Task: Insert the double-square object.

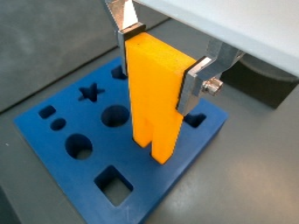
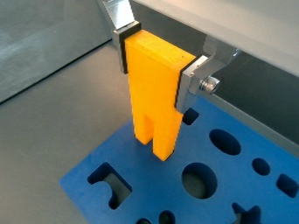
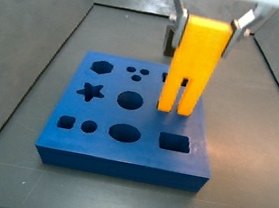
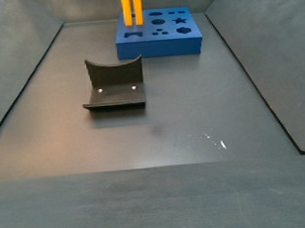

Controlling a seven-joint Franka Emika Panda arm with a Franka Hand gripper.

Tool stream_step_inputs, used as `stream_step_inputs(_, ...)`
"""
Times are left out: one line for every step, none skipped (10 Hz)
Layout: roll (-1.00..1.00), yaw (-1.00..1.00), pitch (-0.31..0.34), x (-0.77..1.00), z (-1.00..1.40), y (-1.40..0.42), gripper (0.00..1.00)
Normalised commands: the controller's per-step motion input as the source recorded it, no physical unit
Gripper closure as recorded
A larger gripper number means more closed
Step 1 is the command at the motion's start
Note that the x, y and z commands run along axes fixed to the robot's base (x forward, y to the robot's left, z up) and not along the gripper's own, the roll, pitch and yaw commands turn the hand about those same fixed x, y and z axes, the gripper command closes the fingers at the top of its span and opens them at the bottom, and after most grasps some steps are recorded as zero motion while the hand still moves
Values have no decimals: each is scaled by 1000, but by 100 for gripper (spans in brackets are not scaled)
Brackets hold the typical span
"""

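Note:
The double-square object (image 3: 189, 69) is a tall yellow-orange block with two prongs pointing down. My gripper (image 3: 212, 17) is shut on its upper body and holds it upright. In both wrist views the silver fingers (image 1: 197, 83) (image 2: 193, 79) clamp its two sides, with the gripper (image 1: 162, 61) (image 2: 158, 61) around its top. The prongs hang over the right part of the blue board (image 3: 132, 125), tips close to its top face; I cannot tell if they touch. The object also shows in a side view (image 4: 131, 6), where the gripper is out of frame.
The blue board (image 1: 70, 153) (image 2: 117, 179) (image 4: 163, 41) has several cut-outs: a star (image 3: 90, 92), round holes, a hexagon, a square hole (image 3: 174, 141). The fixture (image 4: 113, 84) stands on the dark floor in front of the board. Low walls ring the tray.

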Motion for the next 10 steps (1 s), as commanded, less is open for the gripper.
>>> stream_step_inputs(0,-94,11,214,-189,0,100)
stream_step_inputs(0,-74,0,91,-214,0,100)
stream_step_inputs(0,-51,0,0,-274,0,100)
stream_step_inputs(41,-80,-27,0,-463,0,100)
stream_step_inputs(87,-111,-27,0,-577,0,100)
stream_step_inputs(101,-129,0,0,-614,0,100)
stream_step_inputs(89,-140,0,0,-657,0,100)
stream_step_inputs(71,-154,0,0,-726,0,100)
stream_step_inputs(63,-151,0,0,-694,0,100)
stream_step_inputs(40,-143,0,0,-483,0,100)
